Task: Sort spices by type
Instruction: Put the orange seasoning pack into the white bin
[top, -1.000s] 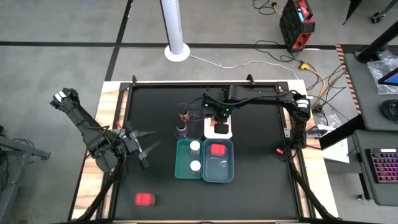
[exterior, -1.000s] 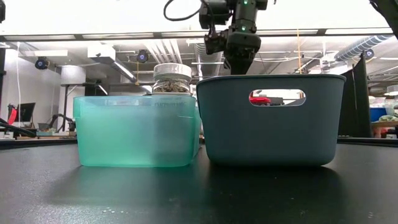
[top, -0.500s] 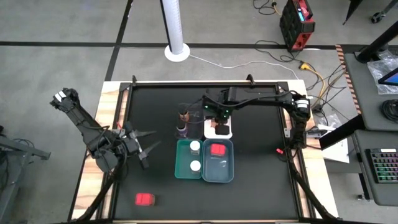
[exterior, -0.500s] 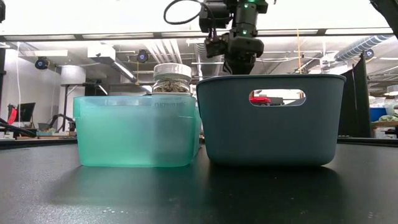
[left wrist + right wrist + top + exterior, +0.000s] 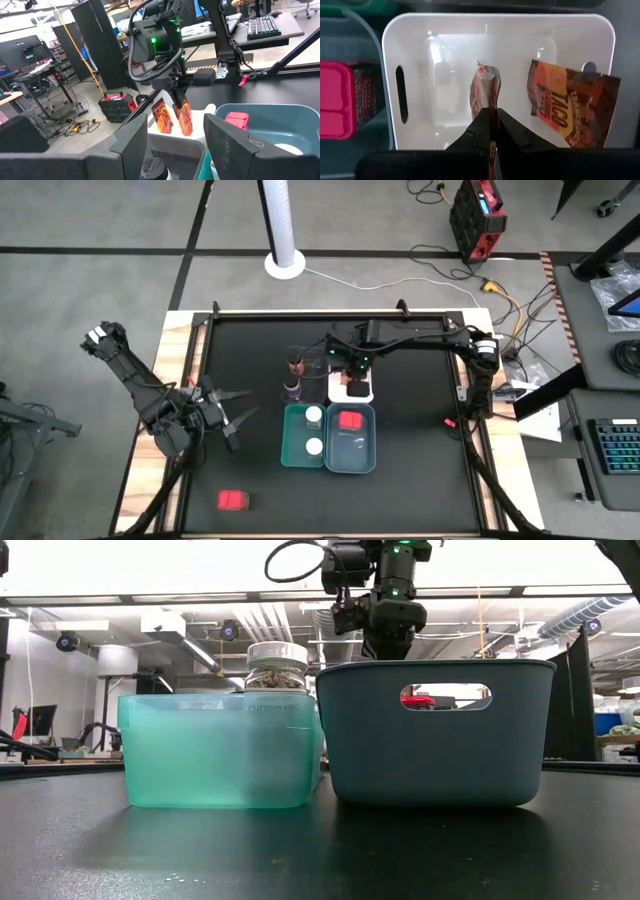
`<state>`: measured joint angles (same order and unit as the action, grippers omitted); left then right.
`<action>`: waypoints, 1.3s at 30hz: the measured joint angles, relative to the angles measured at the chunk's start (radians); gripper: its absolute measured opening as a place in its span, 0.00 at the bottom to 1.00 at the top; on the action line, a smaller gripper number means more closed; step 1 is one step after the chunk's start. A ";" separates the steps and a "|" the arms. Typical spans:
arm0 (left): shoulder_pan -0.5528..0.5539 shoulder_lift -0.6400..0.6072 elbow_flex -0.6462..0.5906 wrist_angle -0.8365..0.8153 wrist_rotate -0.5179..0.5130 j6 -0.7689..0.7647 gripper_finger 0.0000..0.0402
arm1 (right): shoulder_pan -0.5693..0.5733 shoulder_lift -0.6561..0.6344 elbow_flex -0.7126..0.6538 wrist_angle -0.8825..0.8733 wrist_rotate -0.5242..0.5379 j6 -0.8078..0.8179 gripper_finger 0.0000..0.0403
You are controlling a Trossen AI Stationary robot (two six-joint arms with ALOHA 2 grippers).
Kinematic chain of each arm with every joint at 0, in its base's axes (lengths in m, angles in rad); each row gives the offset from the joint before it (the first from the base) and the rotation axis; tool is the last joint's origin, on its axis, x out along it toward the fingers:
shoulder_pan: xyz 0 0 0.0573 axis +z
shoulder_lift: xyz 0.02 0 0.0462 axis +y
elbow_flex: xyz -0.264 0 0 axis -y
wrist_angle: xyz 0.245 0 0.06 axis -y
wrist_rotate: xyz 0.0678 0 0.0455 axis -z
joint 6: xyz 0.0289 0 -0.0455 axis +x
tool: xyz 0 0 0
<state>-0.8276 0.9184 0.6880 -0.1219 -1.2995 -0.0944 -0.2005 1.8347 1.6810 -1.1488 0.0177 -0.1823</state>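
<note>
While the left arm waits at the table's left edge, the right arm works over the trays.

High view: the left gripper [image 5: 232,420] sits low beside the table's left side, fingers spread apart and empty. The right gripper [image 5: 352,375] hangs over the white tray [image 5: 366,395]. Two white-capped jars [image 5: 314,430] stand in the teal tray [image 5: 291,448]; a red box [image 5: 349,420] lies in the grey-blue tray [image 5: 355,462]; another red box [image 5: 233,500] lies alone near the table's front left. The brown-capped bottle [image 5: 295,364] and the purple bottle [image 5: 291,389] stand just behind the teal tray.

Low view: the right gripper shows above the grey-blue tray's rim; one jar rises behind the teal wall.

Left wrist view: the right gripper pinches one orange-red packet [image 5: 184,117], which hangs above the white tray; a second packet [image 5: 160,116] is just beside it.

Right wrist view: fingers closed on the hanging packet's top edge; the second packet lies in the white tray.
</note>
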 joint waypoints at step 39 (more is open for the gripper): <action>0.000 0.000 -0.002 0.001 0.000 -0.001 0.44 | 0.000 0.000 -0.053 0.078 0.000 0.026 0.02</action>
<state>-0.8276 0.9184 0.6861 -0.1211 -1.2991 -0.0956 -0.2005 1.8347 1.6282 -1.0708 0.0177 -0.1562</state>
